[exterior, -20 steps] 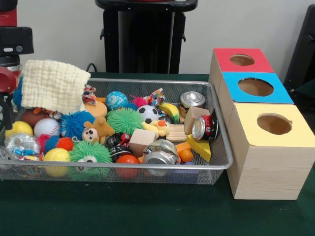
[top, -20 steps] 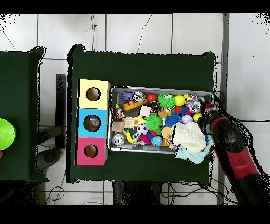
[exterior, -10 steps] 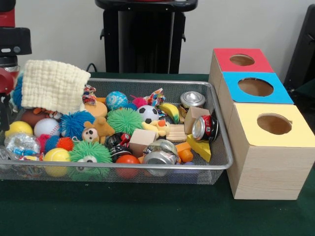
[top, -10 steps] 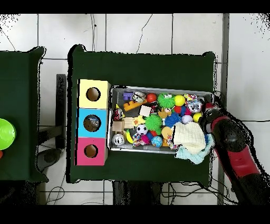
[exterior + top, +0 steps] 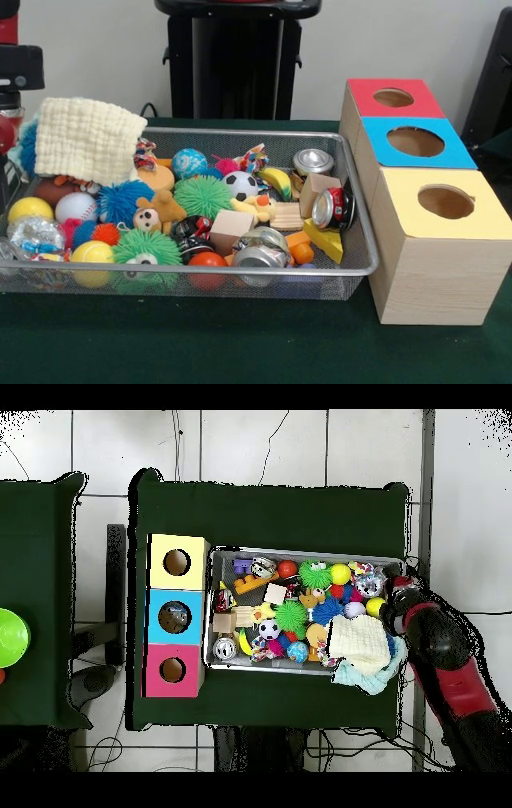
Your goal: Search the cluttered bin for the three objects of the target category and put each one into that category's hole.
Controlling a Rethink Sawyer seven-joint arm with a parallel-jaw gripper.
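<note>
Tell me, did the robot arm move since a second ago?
Yes. In the front view, the arm slid left, away from the cream cloth, which stayed put.

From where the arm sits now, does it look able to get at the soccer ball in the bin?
Probably yes. The soccer ball lies on top of the clutter in the bin, uncovered from above. The arm is off at the bin's end beside the cream cloth, so it must travel across first.

One camera sits low and close, facing the wire bin (image 5: 352, 200) side-on; the other hangs high, looking straight down. Both share the bin and the hole boxes (image 5: 177, 616), at 9 o'clock overhead.
</note>
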